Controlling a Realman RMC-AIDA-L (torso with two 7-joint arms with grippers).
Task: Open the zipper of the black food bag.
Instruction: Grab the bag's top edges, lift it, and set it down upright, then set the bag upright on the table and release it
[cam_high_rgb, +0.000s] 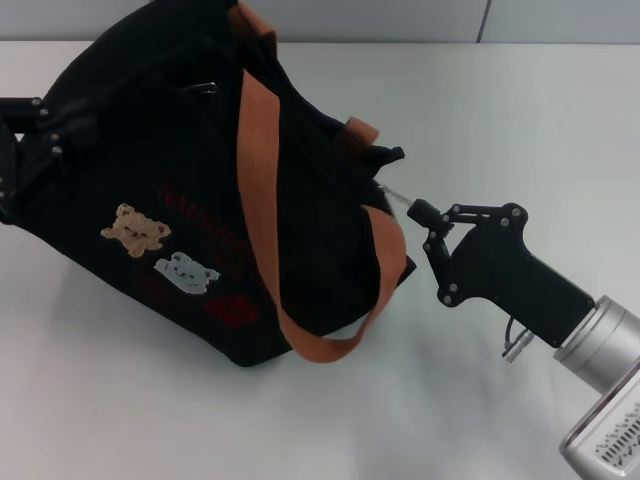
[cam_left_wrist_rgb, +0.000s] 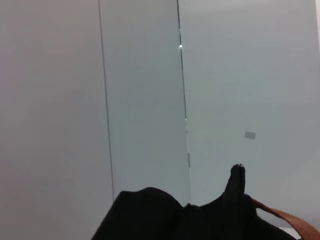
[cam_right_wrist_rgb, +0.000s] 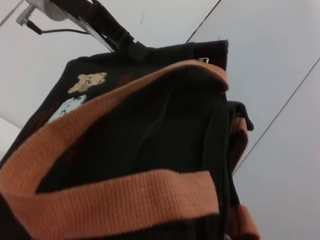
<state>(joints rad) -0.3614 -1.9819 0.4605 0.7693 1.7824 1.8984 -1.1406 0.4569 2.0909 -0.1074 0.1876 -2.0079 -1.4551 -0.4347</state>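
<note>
Black food bag (cam_high_rgb: 290, 210) sits on the white worktop (cam_high_rgb: 480, 110), left of centre, tipped so its front panel faces up and toward the near side. Tan bear patch (cam_high_rgb: 135, 228) and pale-blue patch (cam_high_rgb: 186, 272) show on that panel. One orange-brown strap (cam_high_rgb: 262, 180) runs across the bag's front and loops off its near right corner; a second strap end (cam_high_rgb: 362, 132) shows at the far right edge.

Right claw (cam_high_rgb: 418, 214) comes in from the near right, fingertips pinched together at the bag's right end. A thin silvery sliver, likely the zipper (cam_high_rgb: 393, 194) pull tab, runs from the bag edge into the tips. The zipper line itself is not readable against the black fabric.

Left claw (cam_high_rgb: 22, 140) is at the bag's far left end, gripping the fabric.

Right wrist view: bag side (cam_right_wrist_rgb: 165, 130) fills the picture, straps crossing it, left arm's hardware (cam_right_wrist_rgb: 95, 22) beyond.

Left wrist view: only a black fabric edge (cam_left_wrist_rgb: 200, 215) and an orange-brown strap against a pale wall.
</note>
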